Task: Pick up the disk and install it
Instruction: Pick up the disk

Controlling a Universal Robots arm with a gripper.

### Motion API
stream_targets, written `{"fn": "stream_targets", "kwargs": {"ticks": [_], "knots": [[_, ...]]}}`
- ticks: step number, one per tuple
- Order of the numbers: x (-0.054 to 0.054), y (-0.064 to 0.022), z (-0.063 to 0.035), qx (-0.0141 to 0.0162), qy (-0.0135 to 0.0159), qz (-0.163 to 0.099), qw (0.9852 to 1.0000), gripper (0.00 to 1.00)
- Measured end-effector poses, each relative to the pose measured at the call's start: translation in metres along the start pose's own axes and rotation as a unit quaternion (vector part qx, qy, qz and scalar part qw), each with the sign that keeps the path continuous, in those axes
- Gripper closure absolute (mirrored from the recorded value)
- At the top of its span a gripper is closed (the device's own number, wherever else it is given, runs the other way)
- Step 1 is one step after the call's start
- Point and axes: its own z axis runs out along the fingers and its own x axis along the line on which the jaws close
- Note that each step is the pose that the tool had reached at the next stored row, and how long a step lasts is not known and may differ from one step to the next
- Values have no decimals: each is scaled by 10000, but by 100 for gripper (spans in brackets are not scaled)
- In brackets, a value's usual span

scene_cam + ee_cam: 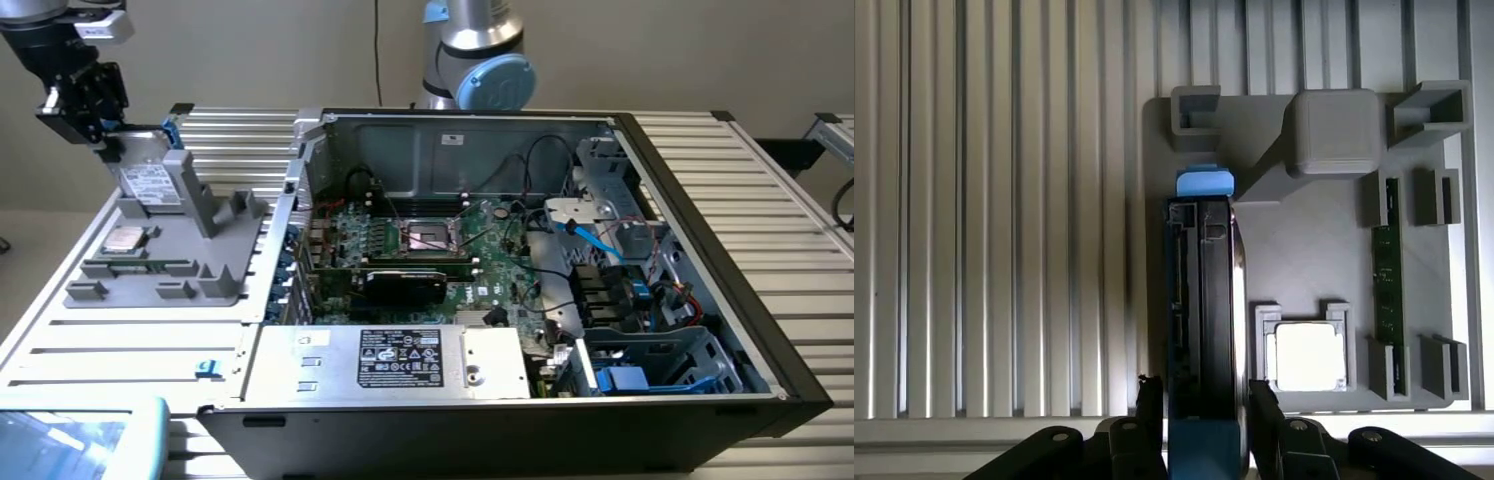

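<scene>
Ribbed table (120,345), one grey fixture (220,272), one upright disk (1204,290) between the open fingers of one end effector (1204,398)

No word, brand or number can be made out except DELL on the motherboard. The disk (150,182), in the upper left of the exterior view, carries a white label with black print on its face, but the lines are too fine to read. The silver box (487,362), at the lower middle of that view, bears a black sticker (400,358) with white print and rows of small marks, and these too are illegible. A small white sticker (451,138) sits on the rear wall of the computer case (387,150), at the upper middle, and its print is unreadable.
</scene>
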Motion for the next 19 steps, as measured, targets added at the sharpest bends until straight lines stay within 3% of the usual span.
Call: {"fn": "stream_targets", "kwargs": {"ticks": [6, 8, 13, 19], "knots": [[0, 0, 17, -39, 4, 1, 10000, 54], [1, -1, 22, -47, 4, 1, 10000, 63], [1, -2, 36, -71, 4, 1, 10000, 63], [1, -1, 47, -128, 6, 2, 9999, 63]]}}
